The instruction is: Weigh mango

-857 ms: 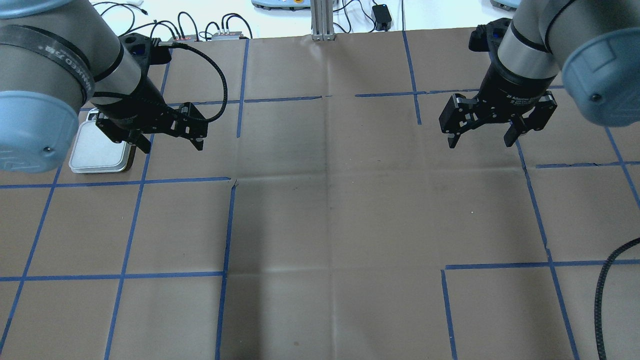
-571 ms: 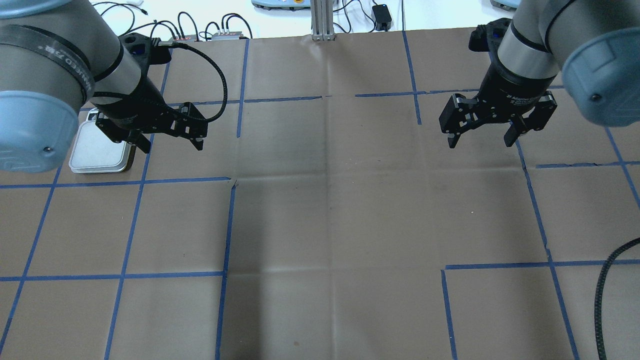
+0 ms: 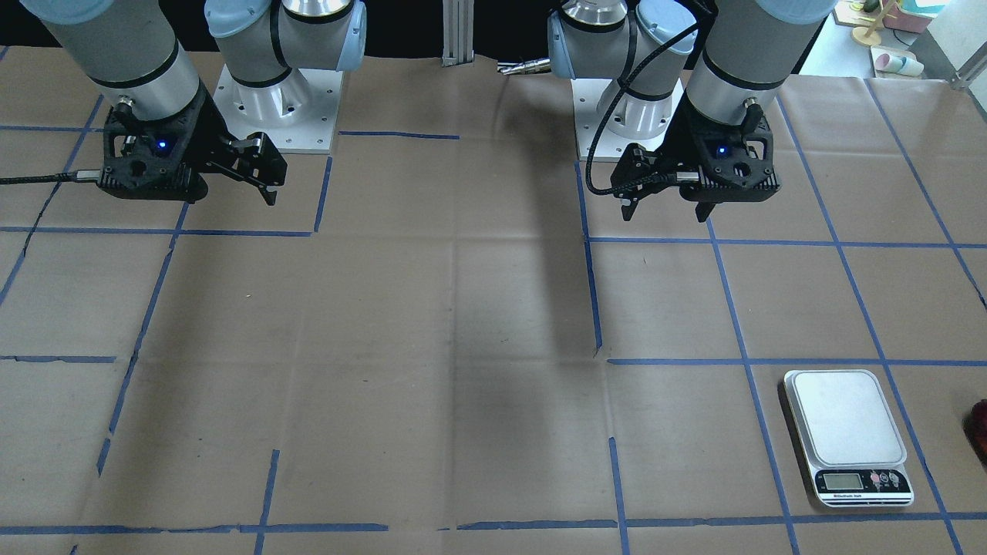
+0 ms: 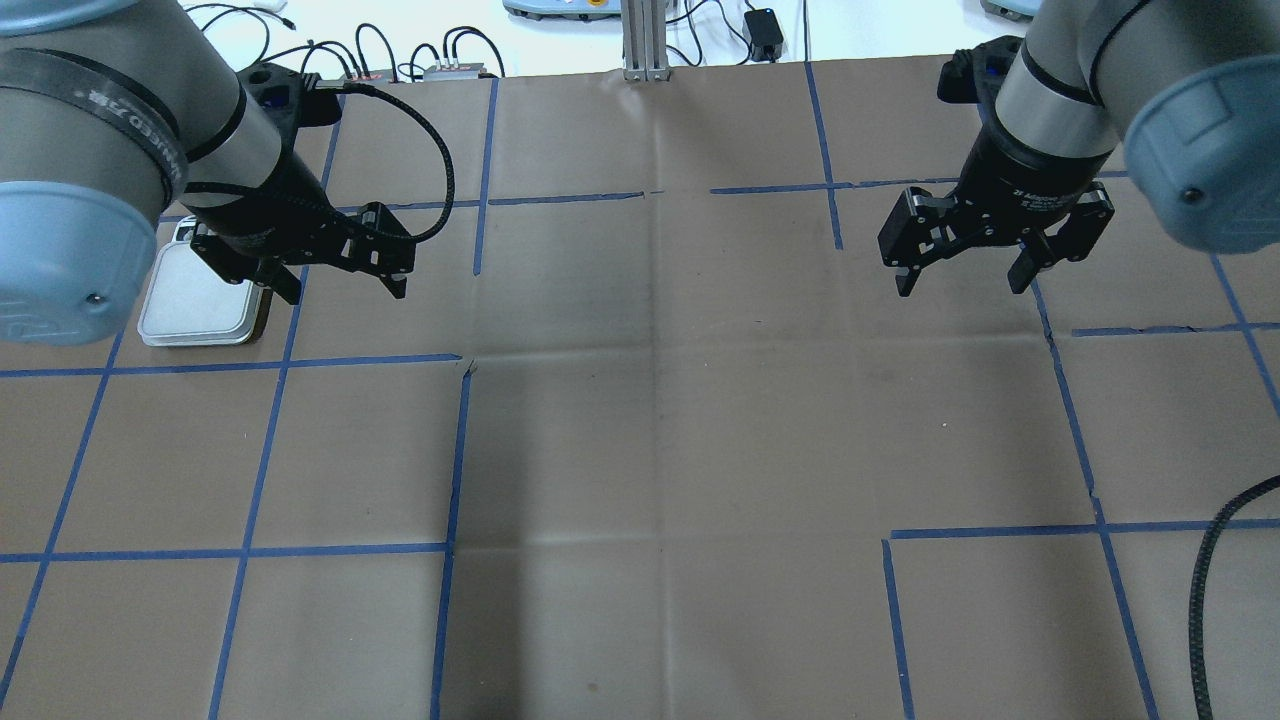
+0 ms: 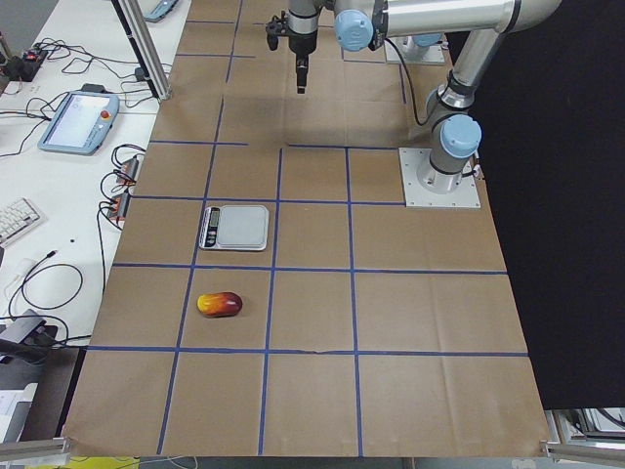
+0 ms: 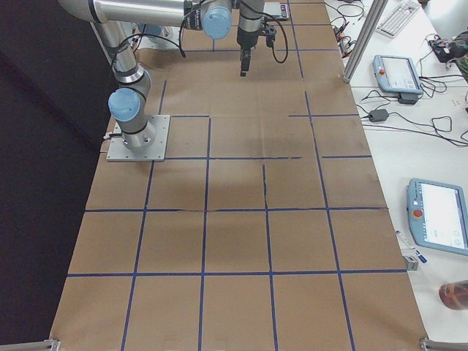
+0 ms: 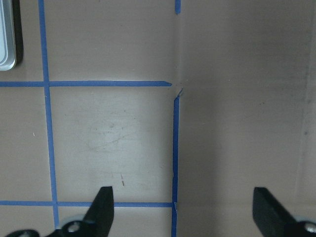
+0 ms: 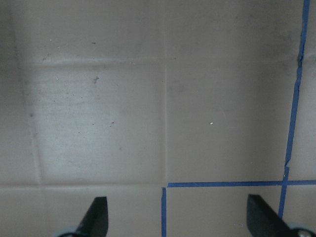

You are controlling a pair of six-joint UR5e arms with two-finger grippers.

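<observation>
The mango point(image 5: 220, 305), red at one end and yellow at the other, lies on the brown paper in the exterior left view, one grid square from the scale point(image 5: 234, 227). A dark red sliver of the mango shows at the right edge of the front-facing view point(image 3: 979, 433). The scale's silver platform point(image 3: 844, 416) has nothing on it. My left gripper point(image 4: 345, 294) hangs open and empty above the table, well short of the scale point(image 4: 195, 300). My right gripper point(image 4: 960, 288) is open and empty on the other side. Both wrist views show spread fingers point(image 7: 101, 207) point(image 8: 96, 213) over bare paper.
Brown paper with blue tape grid lines covers the table point(image 4: 660, 450). A black cable point(image 4: 1215, 560) loops in at the right edge. Cables and boxes point(image 4: 440, 70) lie beyond the far edge. Teach pendants point(image 6: 398, 73) rest on the side benches.
</observation>
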